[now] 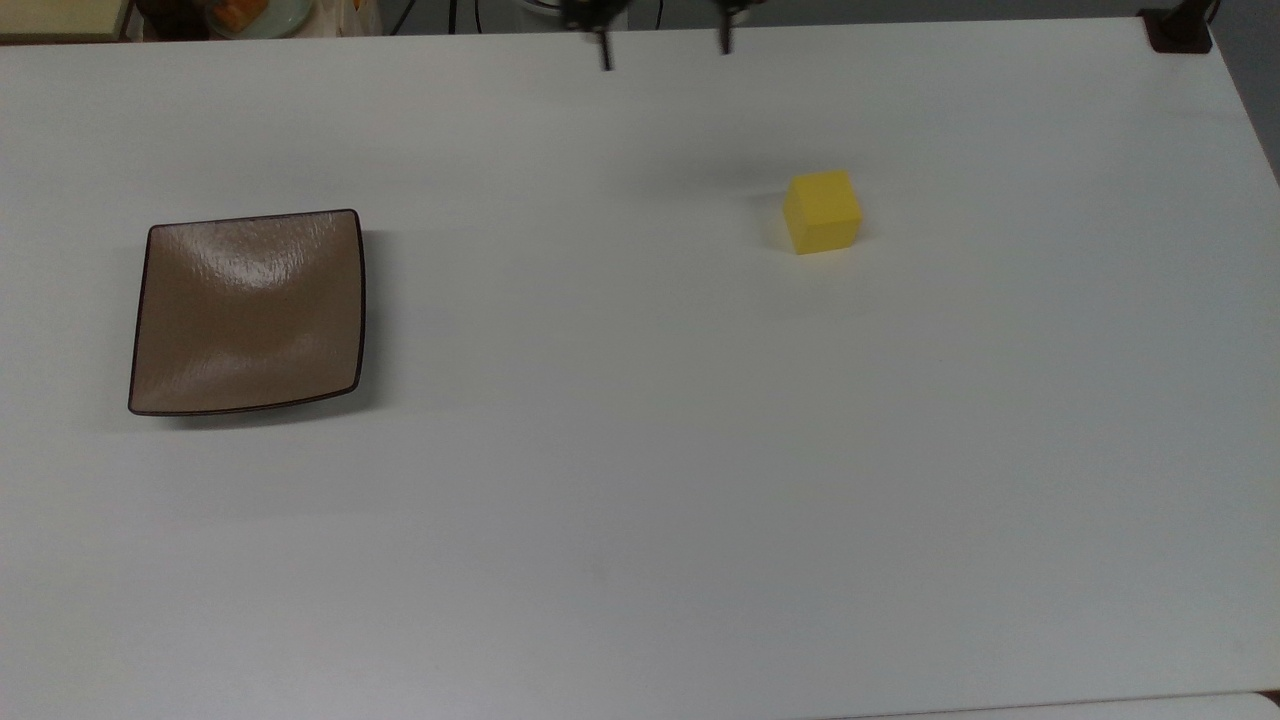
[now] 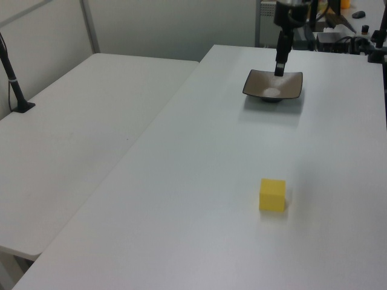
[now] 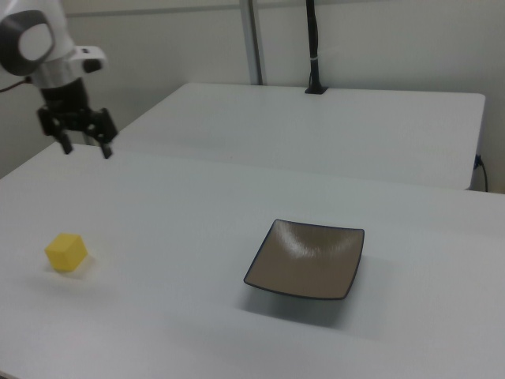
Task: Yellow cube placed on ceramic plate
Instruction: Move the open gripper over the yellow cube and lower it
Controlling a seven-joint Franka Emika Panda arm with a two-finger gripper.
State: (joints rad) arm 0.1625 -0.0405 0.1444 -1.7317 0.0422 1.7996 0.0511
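Note:
The yellow cube point(image 1: 822, 211) rests on the white table point(image 1: 640, 500), right of centre in the top view; I also see the cube point(image 2: 272, 194) near the front in the left view and the cube point(image 3: 66, 252) at the right view's left. The square tan-brown ceramic plate point(image 1: 248, 311) lies far off at the top view's left, holding nothing; the plate point(image 3: 308, 258) sits mid-table in the right view. My gripper point(image 1: 664, 55) hangs open above the table's far edge, up and to the left of the cube in the top view. In the right view the gripper point(image 3: 85, 146) hovers well above the cube.
A black post base point(image 1: 1178, 32) stands at the table's far right corner in the top view. A second white table point(image 2: 78, 139) adjoins on the left view's left, with a black clamp stand point(image 2: 18, 96). Clutter point(image 1: 240, 14) lies beyond the far edge.

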